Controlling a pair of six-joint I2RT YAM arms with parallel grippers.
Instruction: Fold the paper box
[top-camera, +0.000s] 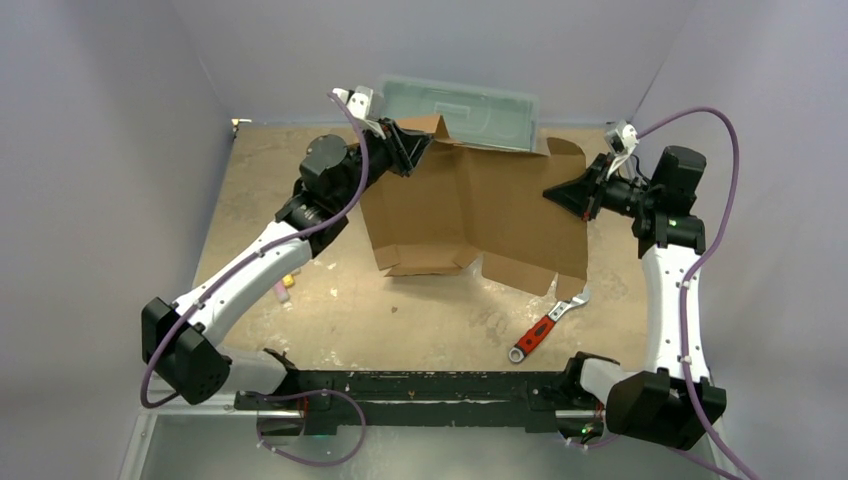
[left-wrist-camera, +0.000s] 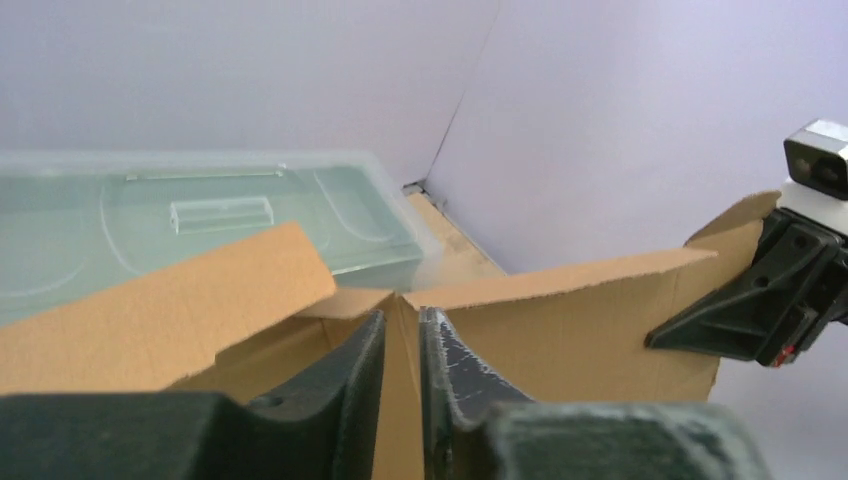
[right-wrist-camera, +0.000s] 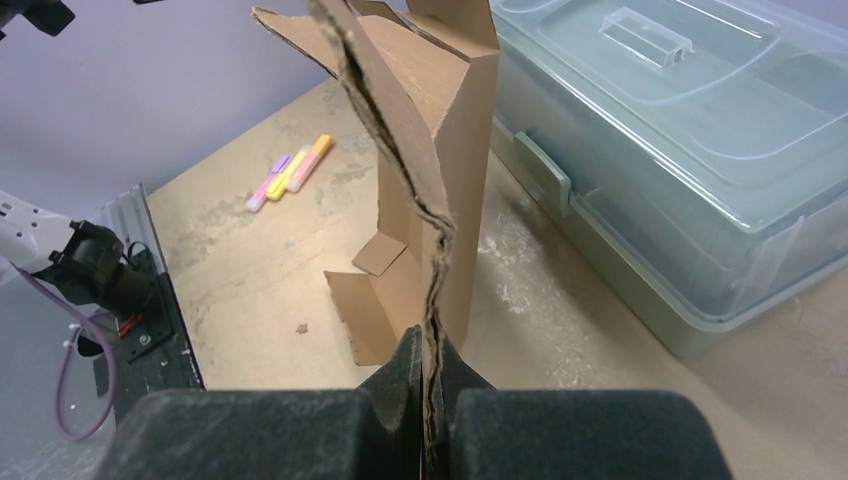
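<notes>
- While the plastic toolbox (top-camera: 470, 108) sits lid-shut at 12 o'clock, its contents cannot be told.
- the left gripper (top-camera: 415, 145) is closing near the paper box (top-camera: 470, 205), by its 12 o'clock edge.
- the right gripper (top-camera: 552, 192) pinches its 3 o'clock edge.

There is one paper box (top-camera: 470, 205). There is one big see-through plastic box (top-camera: 460, 108) and one wrench (top-camera: 545, 328). I count two marker pens (right-wrist-camera: 303, 163), maybe three (they are small and lie close together). There are two robot arms, the left arm (top-camera: 250, 270) and the right arm (top-camera: 665, 300). There are two grippers, the left gripper (top-camera: 420, 140) and the right gripper (top-camera: 553, 192). There is one table (top-camera: 400, 320).
</notes>
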